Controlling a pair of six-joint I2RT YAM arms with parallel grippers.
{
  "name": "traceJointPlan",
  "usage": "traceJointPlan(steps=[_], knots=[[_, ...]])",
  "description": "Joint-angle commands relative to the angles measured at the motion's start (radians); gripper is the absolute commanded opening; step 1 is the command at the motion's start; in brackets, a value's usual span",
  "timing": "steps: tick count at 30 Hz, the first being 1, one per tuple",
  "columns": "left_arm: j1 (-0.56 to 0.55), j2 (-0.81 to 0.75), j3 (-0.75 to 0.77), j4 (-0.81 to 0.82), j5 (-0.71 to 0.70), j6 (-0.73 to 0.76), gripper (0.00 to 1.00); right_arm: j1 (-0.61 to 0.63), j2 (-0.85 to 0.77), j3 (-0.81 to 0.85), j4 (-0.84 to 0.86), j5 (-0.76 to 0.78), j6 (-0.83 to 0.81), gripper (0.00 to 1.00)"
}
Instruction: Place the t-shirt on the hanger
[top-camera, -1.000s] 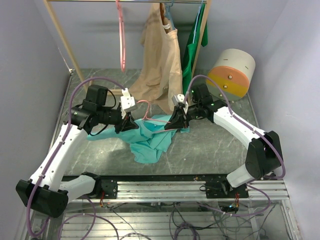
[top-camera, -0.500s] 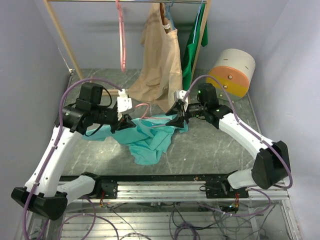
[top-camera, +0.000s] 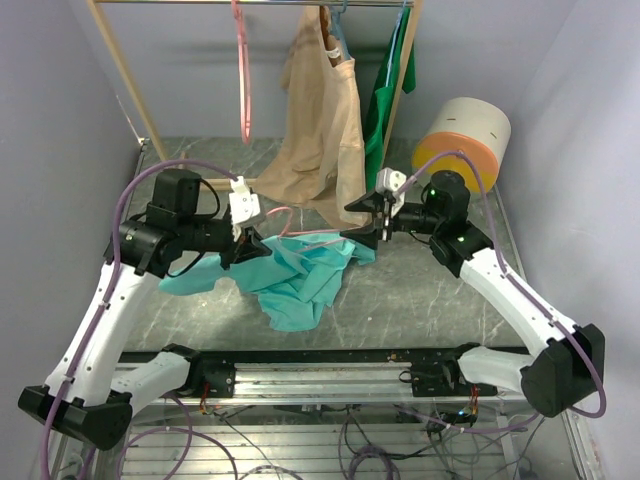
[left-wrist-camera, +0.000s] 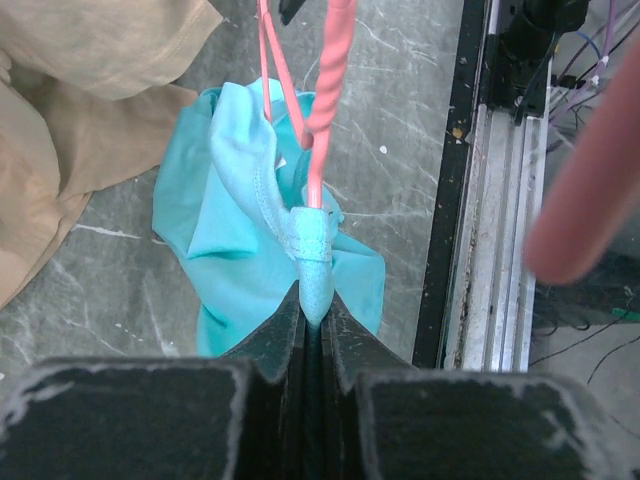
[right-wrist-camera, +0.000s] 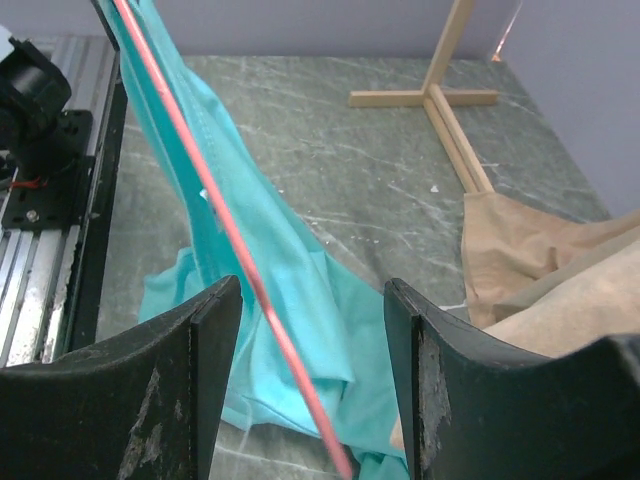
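The teal t-shirt lies bunched on the table between the arms, one edge lifted. My left gripper is shut on a fold of the t-shirt, and the pink hanger runs into that fold right at my left gripper. The hanger stretches across the cloth toward the right arm. My right gripper stands open just right of the shirt. In the right wrist view the hanger passes loosely between the spread fingers of my right gripper, over the t-shirt.
A wooden rack at the back carries a second pink hanger, a beige garment and a dark green garment. A round beige and orange drum sits back right. A metal rail lines the near edge.
My right gripper has opened, let go of the hanger and cloth, and drawn back to the right. My left gripper stayed shut and shifted slightly left with the shirt.
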Motion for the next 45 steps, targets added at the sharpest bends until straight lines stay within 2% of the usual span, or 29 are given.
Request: traceJointPlan(steps=[1, 7, 10, 14, 16, 20, 25, 29, 41, 45], knots=[[-0.007, -0.009, -0.025, 0.151, -0.010, -0.137, 0.07, -0.006, -0.053, -0.005, -0.020, 0.080, 0.050, 0.59], [-0.006, 0.000, -0.006, 0.162, -0.017, -0.162, 0.07, -0.006, -0.181, -0.048, -0.086, 0.365, 0.235, 0.56], [-0.005, 0.005, -0.003, 0.158, -0.021, -0.164, 0.07, -0.006, -0.202, -0.003, -0.241, 0.554, 0.359, 0.50], [-0.005, 0.017, -0.001, 0.176, -0.018, -0.196, 0.07, 0.010, -0.196, 0.022, -0.398, 0.631, 0.470, 0.40], [-0.005, 0.027, 0.004, 0.185, -0.022, -0.213, 0.07, 0.066, -0.211, -0.002, -0.417, 0.731, 0.510, 0.37], [-0.005, 0.039, 0.012, 0.201, -0.013, -0.235, 0.07, 0.261, -0.228, -0.024, -0.435, 0.999, 0.595, 0.38], [-0.005, 0.039, 0.008, 0.210, -0.001, -0.248, 0.07, 0.409, -0.188, -0.066, -0.409, 1.188, 0.695, 0.43], [-0.005, 0.038, 0.010, 0.202, 0.007, -0.243, 0.07, 0.474, -0.148, -0.096, -0.406, 1.323, 0.738, 0.44], [-0.004, 0.036, 0.007, 0.191, 0.030, -0.240, 0.07, 0.478, -0.101, -0.172, -0.260, 1.352, 0.779, 0.45], [-0.005, 0.030, 0.004, 0.182, 0.026, -0.232, 0.07, 0.477, -0.109, -0.154, -0.263, 1.341, 0.788, 0.45]])
